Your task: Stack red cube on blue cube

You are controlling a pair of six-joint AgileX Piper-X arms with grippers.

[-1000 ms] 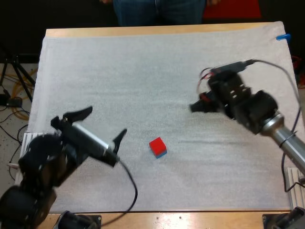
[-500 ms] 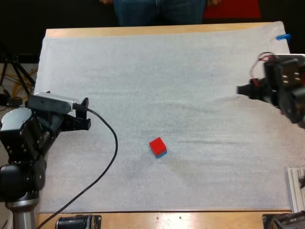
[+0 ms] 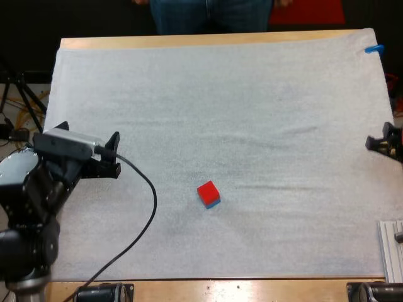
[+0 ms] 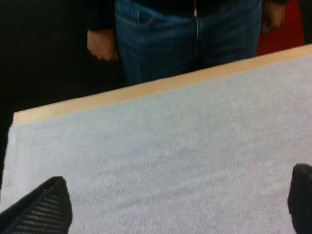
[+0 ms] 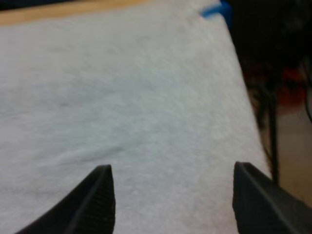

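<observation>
The red cube [image 3: 207, 191] rests on top of the blue cube [image 3: 214, 203], whose blue shows only as a thin edge beneath it, a little below the middle of the white mat [image 3: 252, 94]. My left gripper [image 3: 114, 153] hovers near the mat's left edge, well left of the stack; in the left wrist view its fingers [image 4: 46, 207] stand wide apart around bare mat, so my left gripper [image 4: 178, 178] is open. My right gripper [image 3: 374, 143] sits at the mat's right edge, far from the cubes. It is open too [image 5: 173, 168], over bare mat.
A person in blue jeans [image 3: 208, 16] stands beyond the table's far edge, a hand [image 4: 101, 46] hanging at the side. A tripod and cables [image 3: 22, 100] lie off the table's left side. A metal bracket [image 3: 391, 242] sits at the near right.
The right arm has drawn back from mid-table to the right edge. The left arm swung away to the left edge, then barely moved. The cube stack stayed put.
</observation>
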